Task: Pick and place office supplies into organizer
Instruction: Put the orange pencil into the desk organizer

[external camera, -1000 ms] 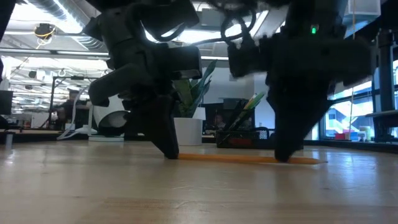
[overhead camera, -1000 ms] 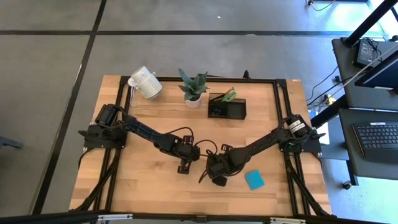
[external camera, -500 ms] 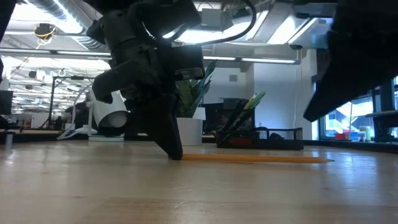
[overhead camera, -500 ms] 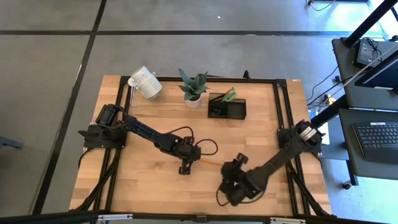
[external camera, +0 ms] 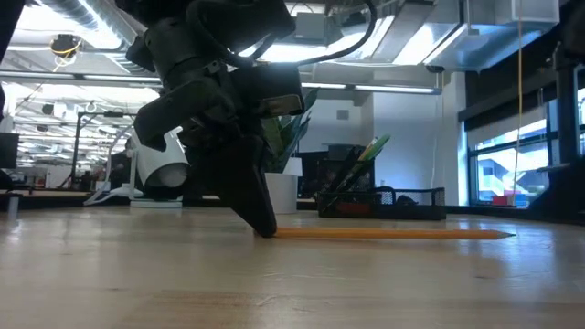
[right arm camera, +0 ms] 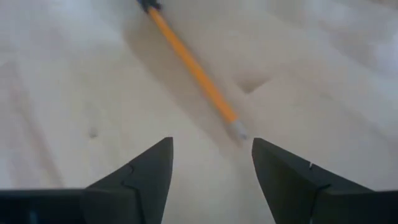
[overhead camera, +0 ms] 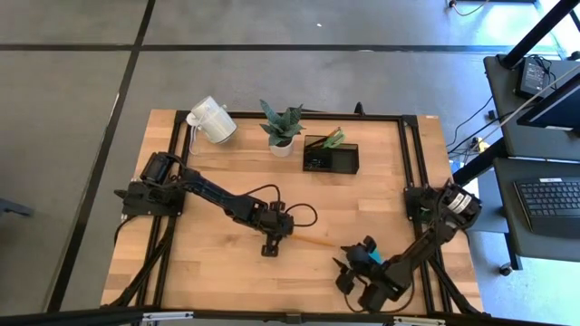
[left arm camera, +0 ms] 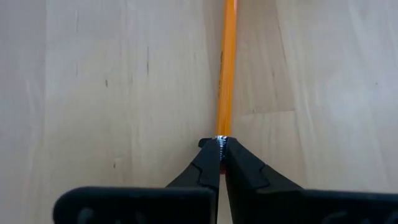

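Pencil first: your long orange wooden pencil [overhead camera: 313, 242] lies flat on the light wooden tabletop [overhead camera: 217, 181], near the middle and a little toward the front edge. Your left gripper [left arm camera: 219, 152] is clenched on its metal-banded end, fingertips down at the wood; in the low view the pencil runs level along the surface away from that gripper. Your right gripper [right arm camera: 211, 163] hangs near the front edge, toward the right corner, with its fingers spread and nothing between them, and the pencil's free tip lies ahead of them.

You have the low black rectangular organizer [overhead camera: 331, 156] near the back edge, with green-handled scissors [overhead camera: 333, 138] standing in one of its compartments. Just beside it is a small spiky green plant in a white pot [overhead camera: 282, 127], and a white desk lamp stands toward the back left corner. No lettering is legible on any of them.

Grey floor surrounds the table, a side desk with a keyboard [overhead camera: 550, 194] stands past the right edge, and the low view shows an office with ceiling lights and windows.
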`<state>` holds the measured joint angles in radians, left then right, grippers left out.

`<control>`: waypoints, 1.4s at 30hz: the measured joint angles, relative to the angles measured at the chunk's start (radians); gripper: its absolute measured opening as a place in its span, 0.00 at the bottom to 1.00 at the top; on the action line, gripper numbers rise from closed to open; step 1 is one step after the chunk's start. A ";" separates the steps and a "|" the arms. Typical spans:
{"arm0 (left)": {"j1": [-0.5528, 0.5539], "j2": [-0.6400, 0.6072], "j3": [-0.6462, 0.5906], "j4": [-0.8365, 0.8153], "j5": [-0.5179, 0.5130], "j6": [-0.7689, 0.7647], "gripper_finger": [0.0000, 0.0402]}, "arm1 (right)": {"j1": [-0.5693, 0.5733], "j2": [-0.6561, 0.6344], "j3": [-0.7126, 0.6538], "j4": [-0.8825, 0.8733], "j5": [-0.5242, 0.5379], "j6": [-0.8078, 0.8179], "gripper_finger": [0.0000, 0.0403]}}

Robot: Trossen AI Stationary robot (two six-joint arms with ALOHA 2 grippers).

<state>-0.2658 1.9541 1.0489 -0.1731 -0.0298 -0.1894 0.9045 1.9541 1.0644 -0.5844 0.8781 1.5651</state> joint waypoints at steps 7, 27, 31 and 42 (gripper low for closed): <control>-0.001 0.004 -0.003 0.024 0.007 -0.007 0.01 | 0.022 0.000 -0.150 0.212 0.031 -0.054 0.55; -0.002 0.010 -0.005 0.058 0.004 -0.010 0.01 | 0.017 -0.007 -0.396 0.676 0.126 -0.325 0.51; -0.002 0.010 -0.005 0.062 0.004 -0.010 0.01 | 0.007 -0.006 -0.416 0.745 0.127 -0.393 0.46; -0.002 0.015 -0.008 0.102 -0.001 -0.010 0.01 | -0.028 -0.003 -0.417 0.762 0.114 -0.448 0.31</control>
<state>-0.2676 1.9690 1.0405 -0.0715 -0.0311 -0.1997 0.8765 1.9507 0.6472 0.1780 0.9921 1.1168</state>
